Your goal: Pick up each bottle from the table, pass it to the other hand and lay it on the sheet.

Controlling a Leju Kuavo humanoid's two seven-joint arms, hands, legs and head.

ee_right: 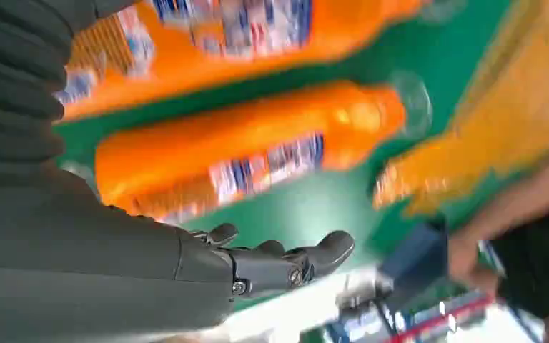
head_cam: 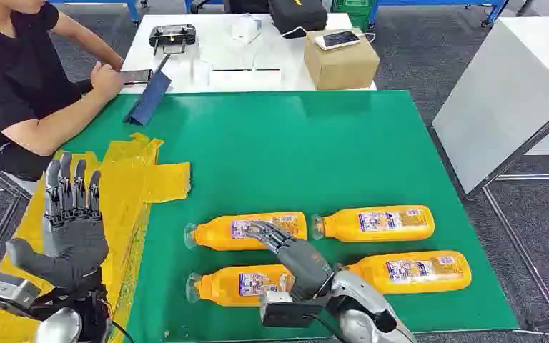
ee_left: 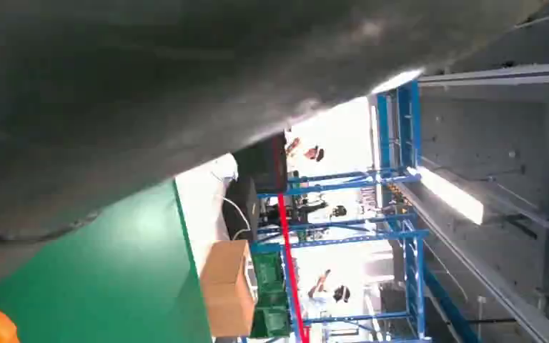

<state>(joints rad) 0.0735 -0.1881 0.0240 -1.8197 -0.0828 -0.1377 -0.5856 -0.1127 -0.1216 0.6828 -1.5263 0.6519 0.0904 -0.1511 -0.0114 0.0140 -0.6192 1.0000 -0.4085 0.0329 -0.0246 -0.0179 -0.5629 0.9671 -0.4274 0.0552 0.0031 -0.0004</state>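
Bottles (head_cam: 246, 230) are not yet picked up. Nothing is held: right hand (head_cam: 289, 254) is reached over them, left hand (head_cam: 71, 221) is spread wide. One bottle must be gripped next.

green table (head_cam: 372, 143), four bottles (head_cam: 379, 223), yellow sheet (head_cam: 132, 189)

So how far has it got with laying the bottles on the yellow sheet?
Nothing looks done: the crumpled yellow sheet holds no bottle, and four orange plastic bottles lie on the green mat. In hand: the right robot hand is open over the near-left bottle; the left robot hand is raised, open. All four remain.
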